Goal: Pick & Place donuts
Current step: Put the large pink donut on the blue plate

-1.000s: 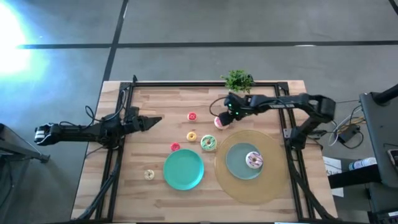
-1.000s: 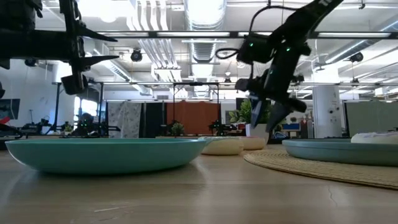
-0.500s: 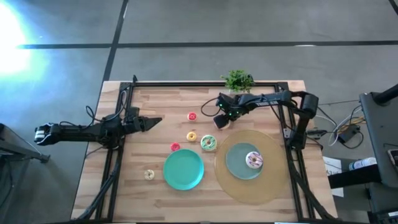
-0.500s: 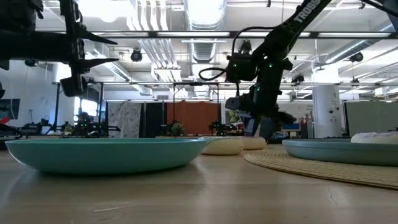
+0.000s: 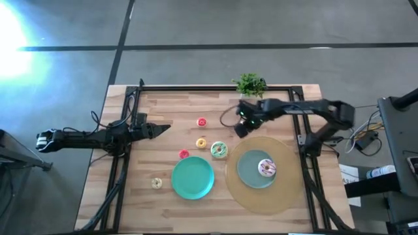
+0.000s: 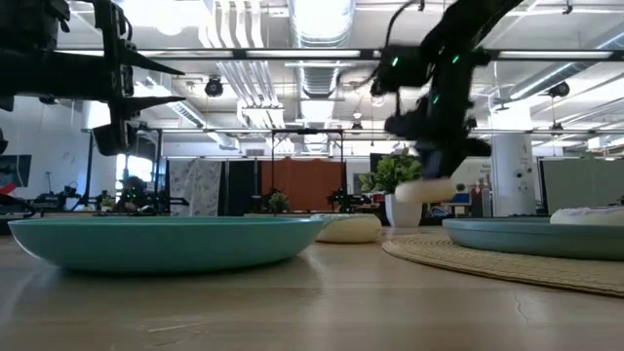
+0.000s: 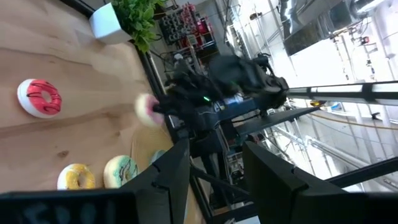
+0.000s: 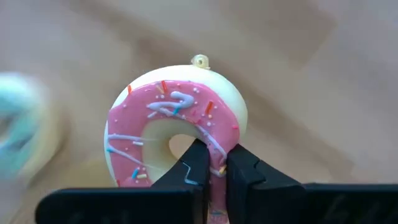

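The pink-frosted donut [image 8: 176, 134] is pinched by its ring between the 2 fingers [image 8: 198, 168] of the right gripper [image 5: 240, 128] and hangs clear of the table [image 5: 163, 108], above the far-left edge of the round woven mat [image 5: 294, 189]. In the low view the donut [image 6: 423, 191] shows as a pale disc under the arm, well above the table.

On the mat sits a teal plate [image 5: 248, 171] carrying the white sprinkled donut [image 5: 266, 168]. Left of the mat lie the green-white donut [image 5: 218, 150], a yellow donut [image 5: 201, 143], 2 red ones [image 5: 201, 122] [image 5: 184, 154], and a cream one [image 5: 157, 183] near the left-front. A second teal plate [image 5: 192, 177] lies bare beside them. A small potted plant [image 5: 249, 84] stands at the far edge.

The left gripper [image 5: 159, 128] waits over the table's left side, its fingers narrowly apart.
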